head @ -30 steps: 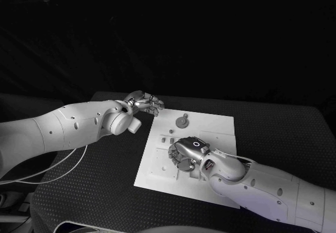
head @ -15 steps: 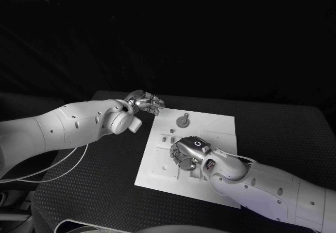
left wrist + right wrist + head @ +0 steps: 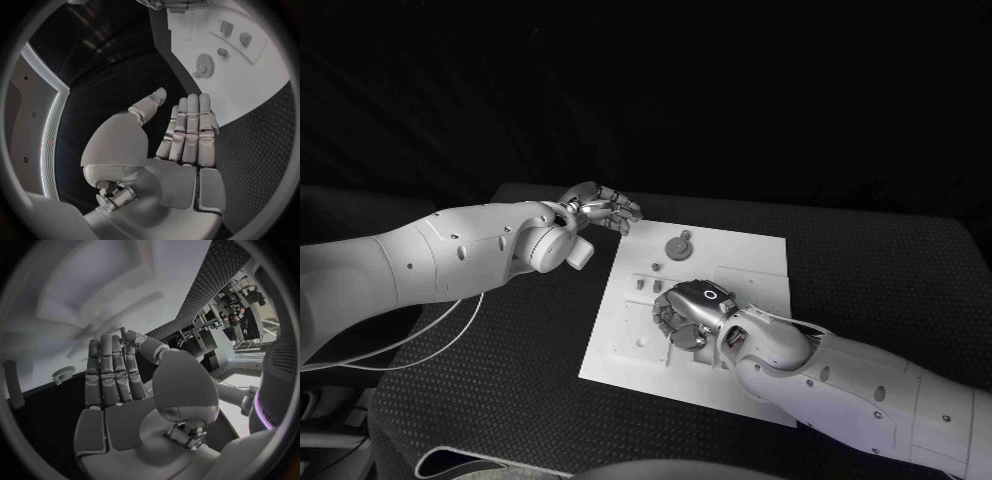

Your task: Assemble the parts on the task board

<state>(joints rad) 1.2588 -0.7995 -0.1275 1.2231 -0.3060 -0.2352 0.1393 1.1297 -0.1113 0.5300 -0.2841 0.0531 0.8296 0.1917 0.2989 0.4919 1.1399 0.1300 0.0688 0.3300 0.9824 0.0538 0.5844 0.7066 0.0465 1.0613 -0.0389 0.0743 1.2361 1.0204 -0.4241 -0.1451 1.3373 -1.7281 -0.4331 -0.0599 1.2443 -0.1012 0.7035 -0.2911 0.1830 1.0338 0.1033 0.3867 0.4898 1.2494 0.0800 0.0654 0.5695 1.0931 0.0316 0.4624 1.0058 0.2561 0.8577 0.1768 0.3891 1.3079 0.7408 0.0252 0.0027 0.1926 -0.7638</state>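
The task board lies mid-table. The right hand hovers over its center, fingers curled, grasping nothing. The left hand, at the board's 10 o'clock corner, is likewise released. A round geared part sits at 12 o'clock.

Black table, dark backdrop

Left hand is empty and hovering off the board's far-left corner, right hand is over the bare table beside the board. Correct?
Not quite. The right hand is over the white board itself, near its middle among the small parts, not over the bare table; the head view shows it. The rest holds: the left hand is empty, fingers partly bent, off the board's far-left corner.
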